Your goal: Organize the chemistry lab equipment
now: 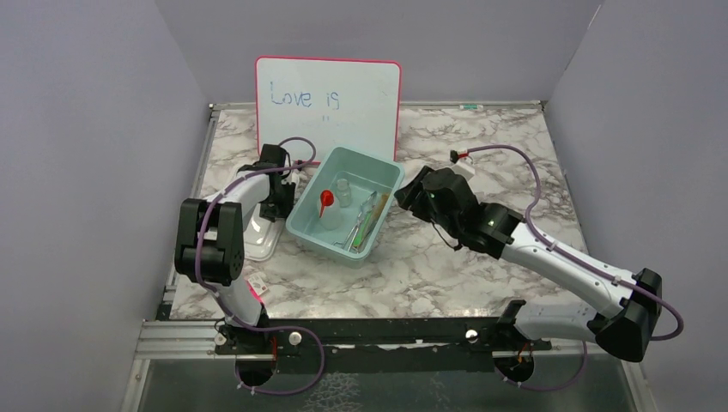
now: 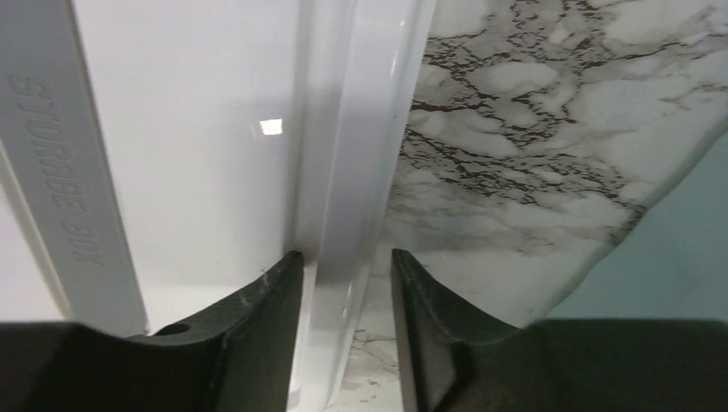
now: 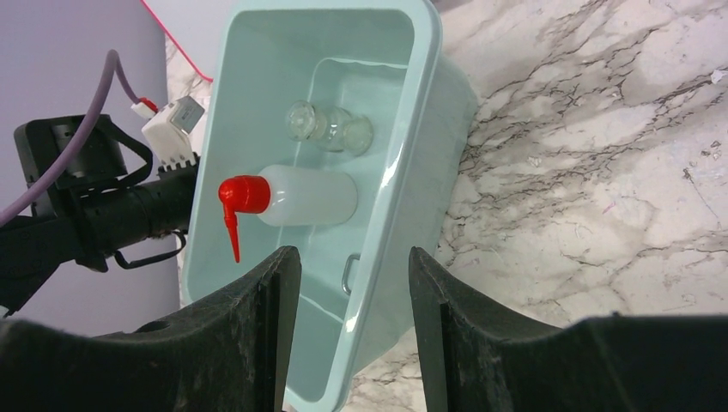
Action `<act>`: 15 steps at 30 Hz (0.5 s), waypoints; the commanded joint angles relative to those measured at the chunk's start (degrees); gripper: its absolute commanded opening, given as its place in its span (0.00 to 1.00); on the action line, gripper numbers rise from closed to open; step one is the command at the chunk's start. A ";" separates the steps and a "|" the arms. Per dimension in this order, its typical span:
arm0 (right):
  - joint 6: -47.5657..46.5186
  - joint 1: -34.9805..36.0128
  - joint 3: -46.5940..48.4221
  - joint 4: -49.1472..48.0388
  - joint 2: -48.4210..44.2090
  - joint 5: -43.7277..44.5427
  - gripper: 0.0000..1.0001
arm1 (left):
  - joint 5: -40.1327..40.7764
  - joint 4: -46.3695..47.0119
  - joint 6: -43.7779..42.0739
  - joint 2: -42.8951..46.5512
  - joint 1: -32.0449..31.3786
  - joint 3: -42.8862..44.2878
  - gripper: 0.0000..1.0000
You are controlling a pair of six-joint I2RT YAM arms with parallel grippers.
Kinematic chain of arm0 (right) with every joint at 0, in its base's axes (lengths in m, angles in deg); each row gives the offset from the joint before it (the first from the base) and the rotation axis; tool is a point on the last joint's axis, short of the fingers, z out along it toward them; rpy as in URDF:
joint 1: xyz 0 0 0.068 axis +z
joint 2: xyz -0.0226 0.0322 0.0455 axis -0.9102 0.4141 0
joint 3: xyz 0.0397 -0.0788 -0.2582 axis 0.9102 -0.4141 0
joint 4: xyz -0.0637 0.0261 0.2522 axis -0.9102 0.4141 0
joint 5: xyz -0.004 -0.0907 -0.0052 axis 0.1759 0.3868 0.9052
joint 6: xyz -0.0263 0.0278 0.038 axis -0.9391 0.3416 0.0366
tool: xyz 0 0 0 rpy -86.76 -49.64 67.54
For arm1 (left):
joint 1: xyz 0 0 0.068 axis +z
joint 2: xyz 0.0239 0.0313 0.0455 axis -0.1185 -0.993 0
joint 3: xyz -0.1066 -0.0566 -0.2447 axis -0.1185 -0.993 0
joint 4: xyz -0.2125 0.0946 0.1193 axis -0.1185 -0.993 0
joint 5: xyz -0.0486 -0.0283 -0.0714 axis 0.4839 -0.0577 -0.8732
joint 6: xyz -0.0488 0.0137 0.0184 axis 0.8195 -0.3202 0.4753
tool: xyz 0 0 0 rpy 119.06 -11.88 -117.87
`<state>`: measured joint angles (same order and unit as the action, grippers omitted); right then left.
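A teal bin (image 1: 386,176) stands mid-table. Inside lie a white squeeze bottle with a red nozzle (image 3: 305,196), a small glass flask (image 3: 330,129), metal tongs (image 1: 354,232) and a brush (image 1: 372,216). My right gripper (image 3: 354,251) is open; its fingers point towards the bin's right rim (image 3: 421,129) from above the table. My left gripper (image 2: 343,257) is open at the bin's left. It straddles the raised rim (image 2: 365,154) of a white lid (image 2: 197,154) lying flat on the table, and daylight shows beside the right finger.
A pink-framed whiteboard (image 1: 328,99) reading "Love is" leans on the back wall behind the bin. A pink marker (image 1: 255,290) lies by the left arm's base. Grey walls close in the marble table (image 1: 481,154) on three sides.
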<state>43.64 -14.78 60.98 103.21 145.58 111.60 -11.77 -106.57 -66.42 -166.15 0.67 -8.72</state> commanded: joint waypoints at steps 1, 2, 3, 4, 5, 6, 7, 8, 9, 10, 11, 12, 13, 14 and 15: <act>0.19 -0.23 -0.45 -0.49 -2.23 2.06 0.54 | 0.90 -1.00 0.48 -3.93 0.18 -0.99 0.38; 0.23 -0.24 -0.50 -0.42 -2.48 2.20 0.54 | 1.36 -1.19 0.47 -4.37 0.16 -0.94 0.32; 0.33 -0.23 -0.56 -0.41 -2.73 2.27 0.55 | 1.84 -1.41 0.49 -4.72 0.20 -0.79 0.25; 0.34 -0.23 -0.63 -0.47 -3.01 2.35 0.55 | 2.04 -1.61 0.42 -4.86 0.19 -0.62 0.20; 0.34 -0.27 -0.66 -0.46 -3.19 2.29 0.54 | 1.97 -1.68 0.36 -4.69 0.15 -0.49 0.14; 0.34 -0.23 -0.74 -0.49 -3.42 2.29 0.54 | 1.72 -1.80 0.27 -4.28 0.09 -0.27 0.09; 0.34 -0.23 -0.75 -0.43 -3.55 2.32 0.54 | 1.51 -1.75 0.17 -3.65 0.15 -0.14 0.05; 0.41 -0.24 -0.80 -0.41 -3.70 2.35 0.55 | 1.44 -1.69 0.03 -2.86 0.10 0.16 0.00; 0.55 -0.24 -0.80 -0.45 -3.74 2.35 0.55 | 1.64 -1.67 -0.14 -1.82 0.11 0.38 0.00; 0.60 -0.25 -0.83 -0.41 -3.83 2.32 0.55 | 1.89 -1.61 -0.32 -0.75 0.14 0.50 0.00; 0.61 -0.29 -0.81 -0.49 -3.88 2.36 0.54 | 2.32 -1.27 -0.45 0.56 0.15 0.31 0.00; 0.54 -0.26 -0.72 -0.49 -3.88 2.36 0.55 | 2.64 -1.02 -0.60 1.90 0.08 0.13 0.00; 0.48 -0.30 -0.59 -0.49 -3.92 2.23 0.54 | 2.71 -0.64 -0.76 3.16 0.13 -0.04 0.00; 0.37 -0.31 -0.47 -0.45 -3.80 2.20 0.54 | 2.70 -0.28 -1.02 4.33 0.11 -0.10 0.00; 0.30 -0.25 -0.34 -0.34 -3.71 2.12 0.54 | 2.70 -0.19 -1.31 5.44 0.13 0.01 0.00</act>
<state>43.68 -14.78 60.89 103.19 142.60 112.09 -10.39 -107.75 -67.01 -165.86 0.45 -7.98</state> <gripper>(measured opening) 0.542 0.205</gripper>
